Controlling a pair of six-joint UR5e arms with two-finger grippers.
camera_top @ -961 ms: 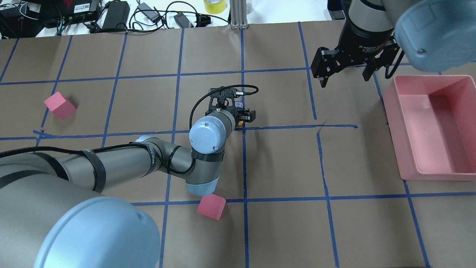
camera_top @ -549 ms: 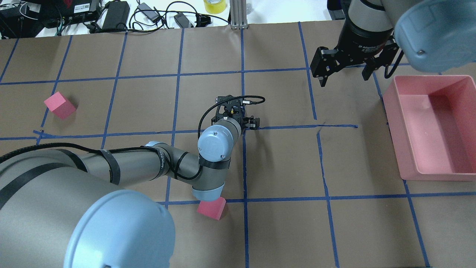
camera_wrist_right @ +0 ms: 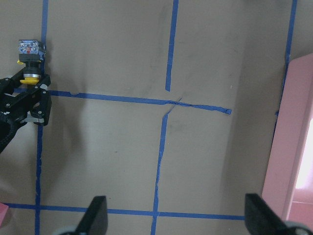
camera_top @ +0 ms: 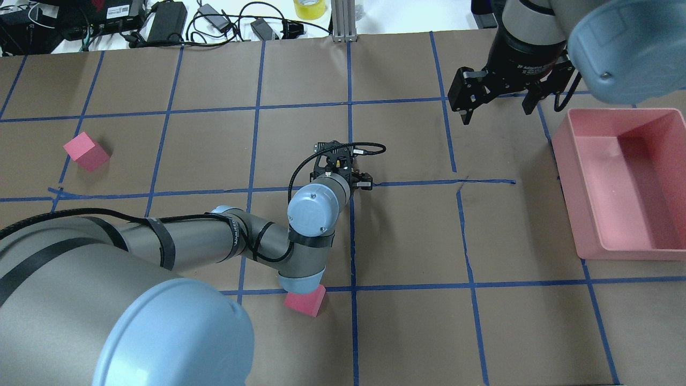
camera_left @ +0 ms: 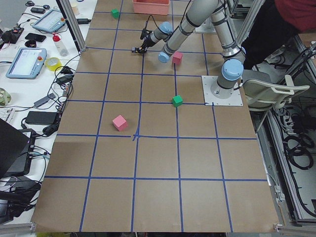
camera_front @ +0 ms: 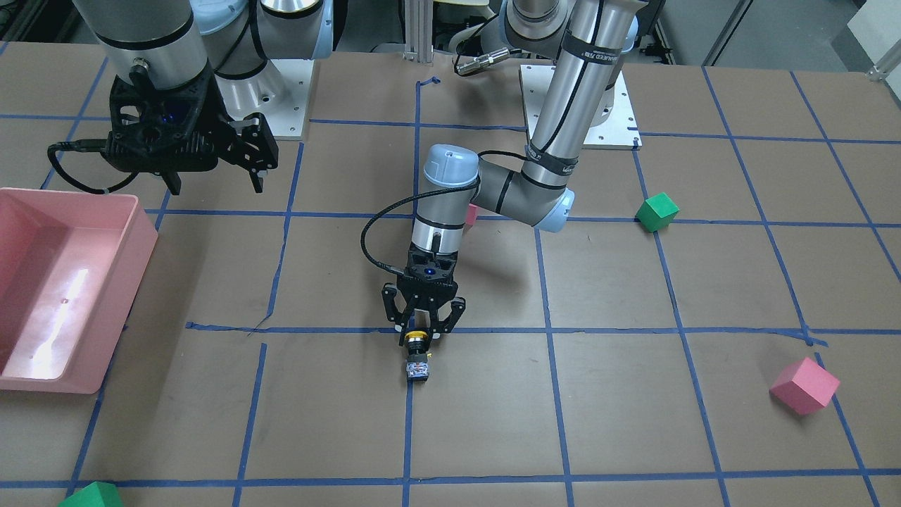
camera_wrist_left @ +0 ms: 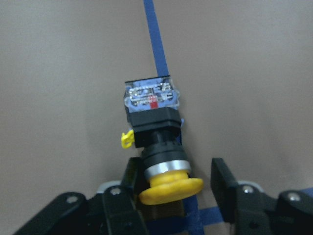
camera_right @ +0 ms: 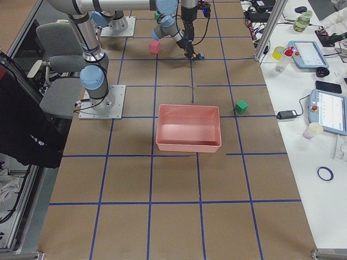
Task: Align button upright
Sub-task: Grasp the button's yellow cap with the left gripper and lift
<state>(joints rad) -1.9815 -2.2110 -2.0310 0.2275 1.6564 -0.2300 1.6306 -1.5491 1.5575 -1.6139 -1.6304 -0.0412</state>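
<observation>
The button (camera_front: 417,355) lies on its side on the brown paper along a blue tape line. Its yellow cap (camera_wrist_left: 171,188) points toward my left gripper and its whitish base block (camera_wrist_left: 149,97) points away. My left gripper (camera_wrist_left: 176,183) is open and low over the table, with the cap between its fingers (camera_wrist_left: 132,178). There is a gap between the cap and the right-hand finger. In the overhead view the left gripper (camera_top: 343,174) hides the button. My right gripper (camera_top: 496,104) is open and empty, held above the table to the far right. The button also shows in the right wrist view (camera_wrist_right: 29,56).
A pink bin (camera_top: 616,111) stands at the right edge of the table. There are pink cubes at the left (camera_top: 86,151) and under my left elbow (camera_top: 305,300). A green cube (camera_front: 657,211) sits near the left arm's base and another (camera_front: 91,495) at the far edge.
My left gripper has shifted a little right and back toward the robot, coming down over the button's cap. The right arm has barely moved.
</observation>
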